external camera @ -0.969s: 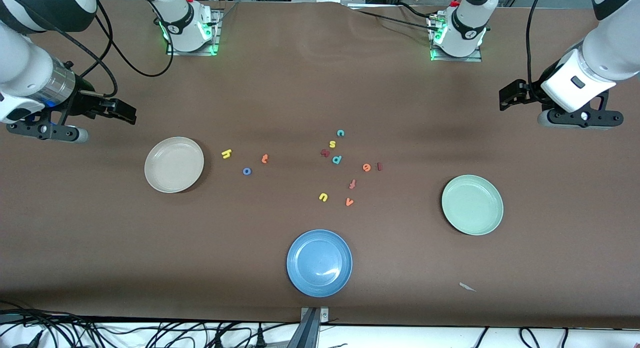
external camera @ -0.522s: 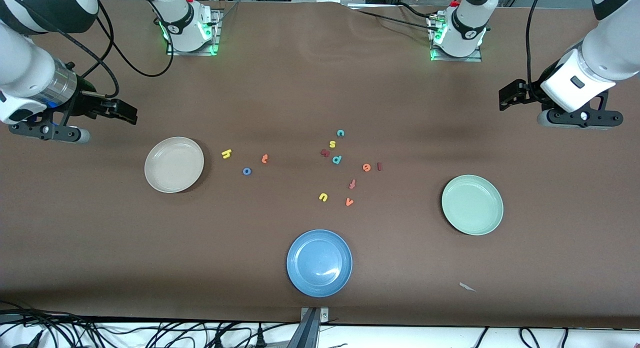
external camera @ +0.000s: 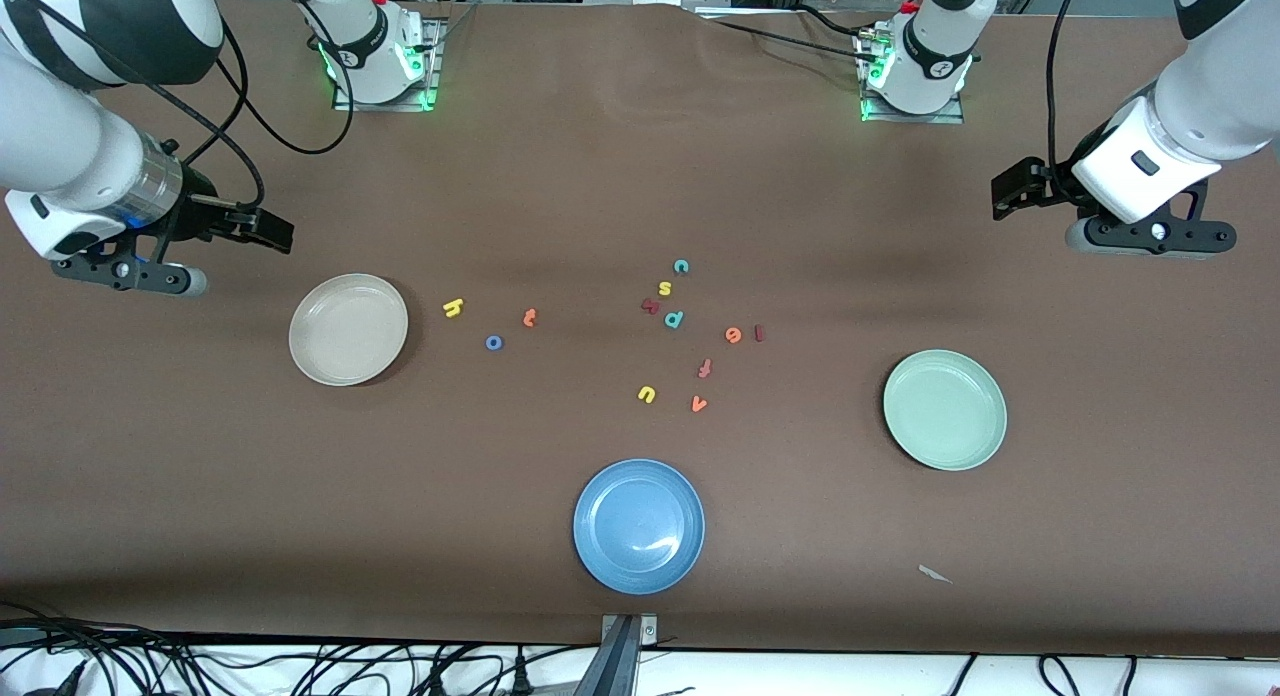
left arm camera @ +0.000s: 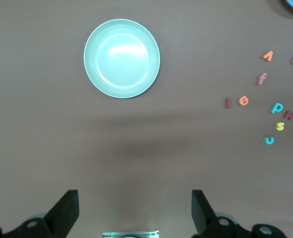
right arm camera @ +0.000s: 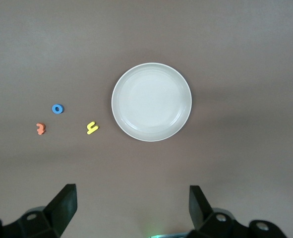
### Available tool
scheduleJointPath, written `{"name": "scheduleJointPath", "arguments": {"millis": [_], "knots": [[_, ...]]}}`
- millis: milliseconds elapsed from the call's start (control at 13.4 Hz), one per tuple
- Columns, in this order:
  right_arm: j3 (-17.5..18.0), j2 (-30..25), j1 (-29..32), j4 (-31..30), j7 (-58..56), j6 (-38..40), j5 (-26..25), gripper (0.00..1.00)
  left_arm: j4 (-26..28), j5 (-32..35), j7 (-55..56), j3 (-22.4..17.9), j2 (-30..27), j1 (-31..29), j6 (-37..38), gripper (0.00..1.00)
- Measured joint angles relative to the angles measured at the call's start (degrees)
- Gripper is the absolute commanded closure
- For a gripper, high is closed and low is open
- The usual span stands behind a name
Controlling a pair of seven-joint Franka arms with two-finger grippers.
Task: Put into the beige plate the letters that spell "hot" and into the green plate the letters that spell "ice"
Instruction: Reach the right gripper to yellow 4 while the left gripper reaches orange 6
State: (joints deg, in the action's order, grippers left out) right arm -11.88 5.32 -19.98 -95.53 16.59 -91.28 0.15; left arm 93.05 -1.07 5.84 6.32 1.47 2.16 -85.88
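The yellow h (external camera: 453,307), blue o (external camera: 493,342) and orange t (external camera: 529,317) lie beside the empty beige plate (external camera: 348,329). My right wrist view shows the same h (right arm camera: 91,128), o (right arm camera: 57,108), t (right arm camera: 40,128) and plate (right arm camera: 151,101). The teal c (external camera: 681,266), orange e (external camera: 733,334) and dark red i (external camera: 759,332) lie among the middle cluster. The green plate (external camera: 944,409) is empty. My right gripper (external camera: 262,228) hangs open over bare table by the beige plate. My left gripper (external camera: 1010,191) hangs open over bare table at its own end.
A blue plate (external camera: 638,525) sits near the front edge. Other letters lie in the cluster: yellow s (external camera: 664,287), teal p (external camera: 674,319), reddish f (external camera: 704,367), yellow u (external camera: 646,394), orange v (external camera: 698,404). A small white scrap (external camera: 934,574) lies near the front.
The right gripper has shifted a little toward the middle of the table. The left gripper has crept slightly the same way inward. Letters and plates are where they were.
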Motion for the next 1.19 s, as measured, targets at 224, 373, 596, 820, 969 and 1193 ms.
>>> {"name": "scheduleJointPath", "arguments": {"millis": [224,373,596,820,969,1193], "knots": [[0.4,0.4,-0.2,-0.2,2.7,-0.2,0.0,0.00,0.0,0.0,0.0,0.1,0.6,0.9,0.0,0.00],[0.4,0.5,-0.4,-0.4,3.0,-0.3,0.0,0.00,0.0,0.0,0.0,0.2,1.0,1.3,0.0,0.00],[1.4,0.8,-0.5,-1.5,7.2,-1.7,0.0,0.00,0.0,0.0,0.0,2.1,1.9,2.5,0.0,0.00],[3.1,2.5,-1.4,-3.7,19.1,-6.6,0.0,0.00,-0.9,0.0,0.0,2.8,5.2,5.6,-0.6,0.00],[3.6,4.9,-2.7,-5.2,27.2,-10.9,0.2,0.01,-4.2,-0.5,0.0,2.9,9.6,6.8,-0.8,0.00],[4.6,7.2,-3.1,-11.4,37.1,-20.5,2.7,0.01,-6.0,-2.1,0.1,2.9,15.9,8.8,-4.4,0.00]]}}
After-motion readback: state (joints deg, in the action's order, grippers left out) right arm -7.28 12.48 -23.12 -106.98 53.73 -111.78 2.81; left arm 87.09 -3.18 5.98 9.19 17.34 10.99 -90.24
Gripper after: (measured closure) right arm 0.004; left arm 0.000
